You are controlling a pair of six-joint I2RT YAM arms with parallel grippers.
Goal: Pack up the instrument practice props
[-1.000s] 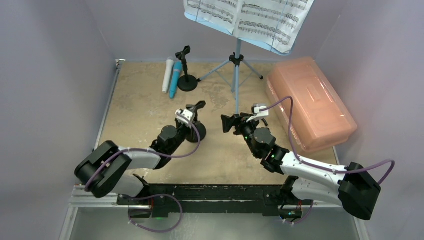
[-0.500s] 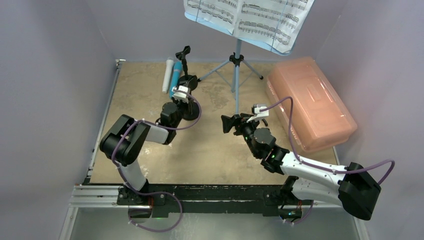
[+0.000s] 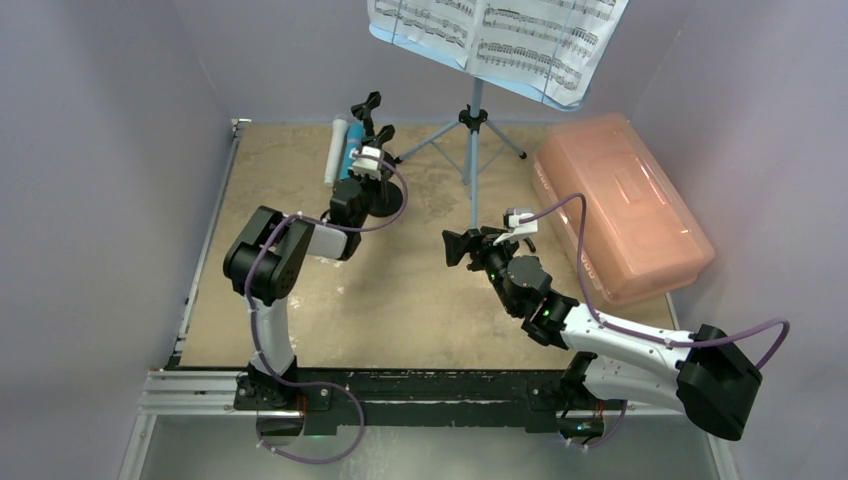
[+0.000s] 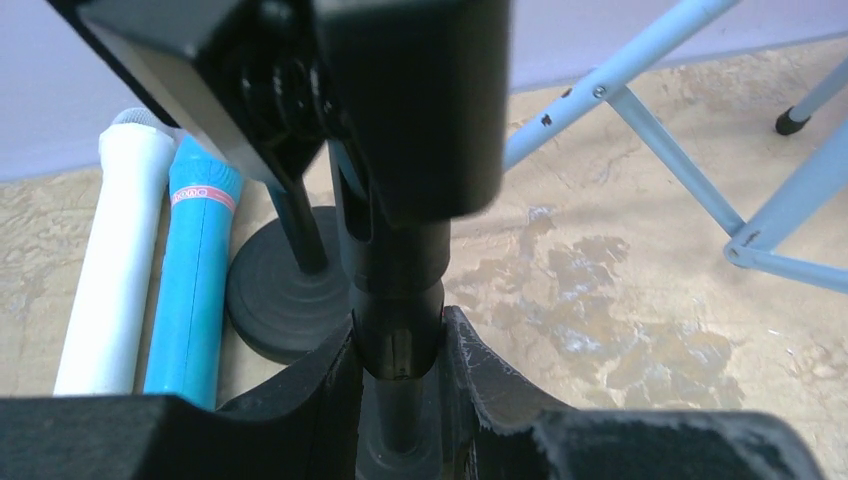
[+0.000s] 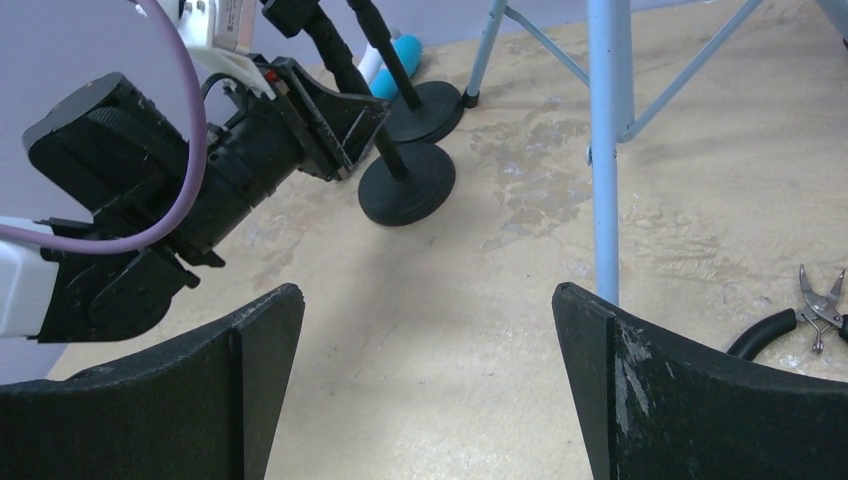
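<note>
The table carries every prop. The music rack stands at far centre on its tripod, with the sheet-music pages on its desk. The pink box lies at the right with its lid on.

Step in hand, as judged: handling one holder for packing. The left gripper pinches the first mic holder by its stem, above the round base. That base sits just beside the second mic holder, at the far left. Whether it rests on the table or hangs just clear cannot be told. The right gripper is spread wide and holds nothing. It hovers mid-table near the rack's pole.

The white microphone and blue microphone lie side by side, just left of the second holder.

Next move, as judged: the box likely needs opening before anything goes in — the free right gripper is the nearer one.

View differences:
- The top view alone shows the box and the pages.
- The left wrist view alone shows the pinch on the stem close up.
- The right wrist view alone shows the pliers — on the table, right of the pole.
</note>
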